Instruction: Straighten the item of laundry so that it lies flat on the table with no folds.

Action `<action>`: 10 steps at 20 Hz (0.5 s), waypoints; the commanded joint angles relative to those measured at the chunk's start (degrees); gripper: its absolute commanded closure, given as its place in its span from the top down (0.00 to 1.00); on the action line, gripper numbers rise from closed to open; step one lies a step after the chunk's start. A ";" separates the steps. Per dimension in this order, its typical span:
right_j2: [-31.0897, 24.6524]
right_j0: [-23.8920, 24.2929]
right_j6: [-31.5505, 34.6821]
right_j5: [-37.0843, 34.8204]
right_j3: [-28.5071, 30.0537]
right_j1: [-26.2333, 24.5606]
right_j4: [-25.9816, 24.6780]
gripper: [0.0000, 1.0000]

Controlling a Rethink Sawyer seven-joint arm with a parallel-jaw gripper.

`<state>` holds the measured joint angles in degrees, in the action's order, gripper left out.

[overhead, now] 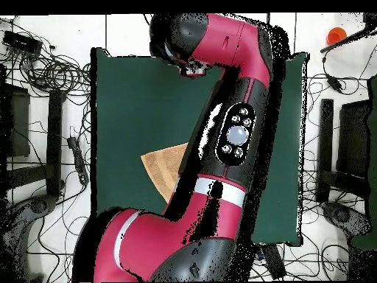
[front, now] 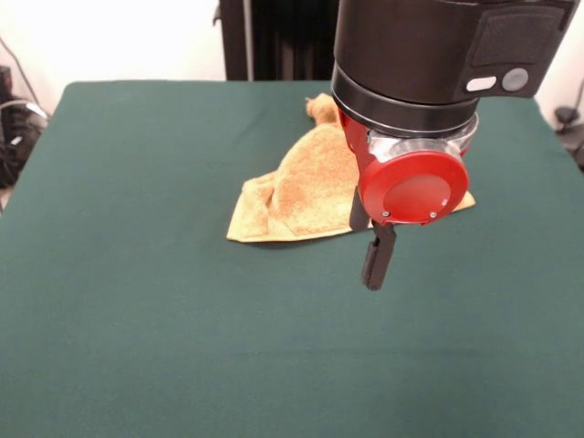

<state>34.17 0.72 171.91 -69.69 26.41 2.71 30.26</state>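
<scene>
The item of laundry (front: 306,187), a golden tan-orange terry towel, lies crumpled on the dark green table (front: 137,319) a little behind its middle. Its left part is folded over itself and one corner is bunched up at the back. My gripper (front: 374,272) hangs under a red round cap, just in front of the towel's right side, and covers that part of it. Nothing shows in its grasp. In the overhead view only a tan wedge of the towel (overhead: 166,166) shows beside the red arm (overhead: 235,133), which crosses the table (overhead: 125,96) and hides the gripper.
Cables and dark equipment (overhead: 51,140) lie on the floor around the table's sides. A black column (front: 278,36) stands behind the far edge. A small orange object (overhead: 336,34) sits off the table at one corner.
</scene>
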 commanded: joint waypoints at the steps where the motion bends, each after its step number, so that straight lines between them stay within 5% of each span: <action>1: -3.55 -2.68 17.23 2.53 10.73 -0.74 0.67 1.00; 10: -3.33 -2.86 17.99 2.39 10.64 -0.84 0.82 1.00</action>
<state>34.17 0.15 171.91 -69.69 26.54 2.70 30.27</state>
